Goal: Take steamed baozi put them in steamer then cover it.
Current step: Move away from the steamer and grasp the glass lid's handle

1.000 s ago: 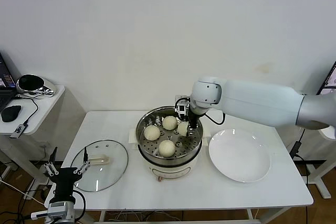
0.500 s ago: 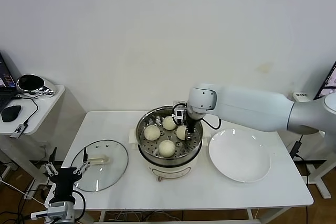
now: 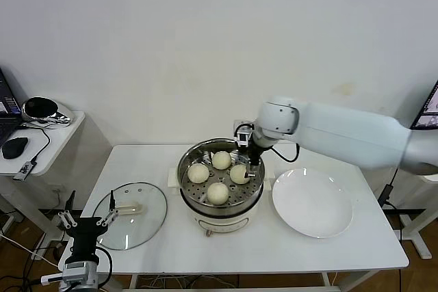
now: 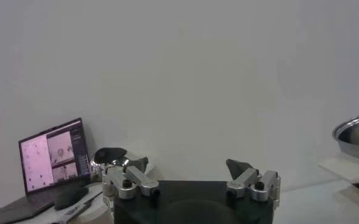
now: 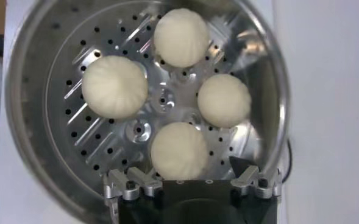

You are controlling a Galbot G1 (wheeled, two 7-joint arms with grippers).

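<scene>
The steamer stands mid-table with four baozi on its perforated tray: back, left, right and front. My right gripper hangs open just above the right baozi, and its fingers stand apart from the bun. The other three buns lie beyond it. The glass cover with its pale handle lies flat on the table to the left. My left gripper is open and parked low at the front left.
An empty white plate lies right of the steamer. A side table at far left holds a laptop, a mouse and a shiny helmet-like object. The steamer's rim shows in the left wrist view.
My right gripper lowered the fourth baozi onto the tray's right side, opened, and lifted slightly up and to the right. The left arm has not moved.
</scene>
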